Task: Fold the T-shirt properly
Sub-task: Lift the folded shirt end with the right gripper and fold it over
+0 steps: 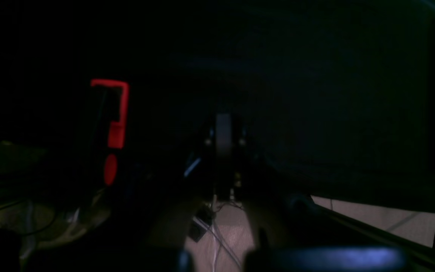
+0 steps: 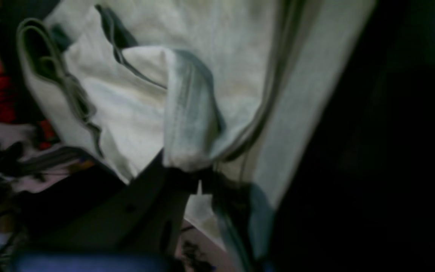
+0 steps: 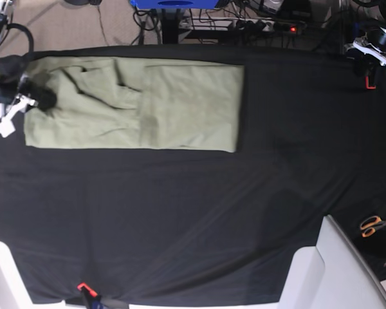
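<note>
The pale sage-green T-shirt (image 3: 148, 106) lies folded into a long flat rectangle at the back left of the black cloth (image 3: 180, 219). My right gripper (image 3: 33, 96) is at the shirt's left end. In the right wrist view it (image 2: 198, 177) is shut on a raised fold of the shirt (image 2: 187, 113), and the cloth bunches between the fingers. My left gripper (image 3: 373, 48) is at the far back right corner, well away from the shirt. The left wrist view is very dark, so the jaws of the left gripper (image 1: 223, 198) can only dimly be made out.
Orange-handled scissors (image 3: 373, 225) lie at the right edge. A white panel (image 3: 334, 270) stands at the front right. A red clamp (image 3: 370, 82), also in the left wrist view (image 1: 115, 113), grips the cloth's back right edge. Another clamp (image 3: 83, 288) is at the front.
</note>
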You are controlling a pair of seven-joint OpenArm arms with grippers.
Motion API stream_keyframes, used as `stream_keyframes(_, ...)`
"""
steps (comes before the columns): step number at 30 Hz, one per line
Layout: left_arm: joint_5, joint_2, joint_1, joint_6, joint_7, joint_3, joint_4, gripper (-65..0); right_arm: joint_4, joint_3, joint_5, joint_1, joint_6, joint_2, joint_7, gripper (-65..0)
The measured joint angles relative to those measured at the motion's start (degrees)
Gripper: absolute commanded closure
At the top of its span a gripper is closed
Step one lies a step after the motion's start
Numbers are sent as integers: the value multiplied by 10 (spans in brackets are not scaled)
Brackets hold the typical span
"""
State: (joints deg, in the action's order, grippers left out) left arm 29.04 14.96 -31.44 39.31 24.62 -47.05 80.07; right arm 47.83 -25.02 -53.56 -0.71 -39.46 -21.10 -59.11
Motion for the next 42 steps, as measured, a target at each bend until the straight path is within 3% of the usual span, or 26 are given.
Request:
stream_keyframes(3, 0, 0, 0, 0, 0, 0, 0, 0, 92, 3, 1, -29, 3, 14, -2, -2)
stream_keyframes(9, 0, 1, 0, 0, 0, 0, 0, 0, 309, 13, 21, -71, 236, 56, -4, -2)
stream_keyframes(15, 0, 0, 0, 0, 0, 0, 0, 0, 492, 141, 146, -107, 431, 87, -3, -2)
stream_keyframes(17, 0, 0, 0, 0, 0, 0, 0, 0, 531, 192, 171, -119, 482, 100, -4, -2)
stream_keyframes(20, 0, 0, 1, 0, 0, 0, 0, 0, 566, 263, 209, -129, 531, 110, -4, -2)
stream_keyframes(25, 0, 0, 1, 0, 0, 0, 0, 0, 589, 391, 263, -125, 641, 111, 2, -2)
stream_keyframes(33, 0, 0, 1, 0, 0, 0, 0, 0, 589, 575, 283, -63, 788, 110, 0, -2)
stream_keyframes(36, 0, -1, 1, 0, 0, 0, 0, 0, 588, 612, 280, -41, 795, 128, -4, -2)
stream_keyframes(42, 0, 0, 1, 0, 0, 0, 0, 0, 555, 622, 281, -32, 794, 164, -2, 0)
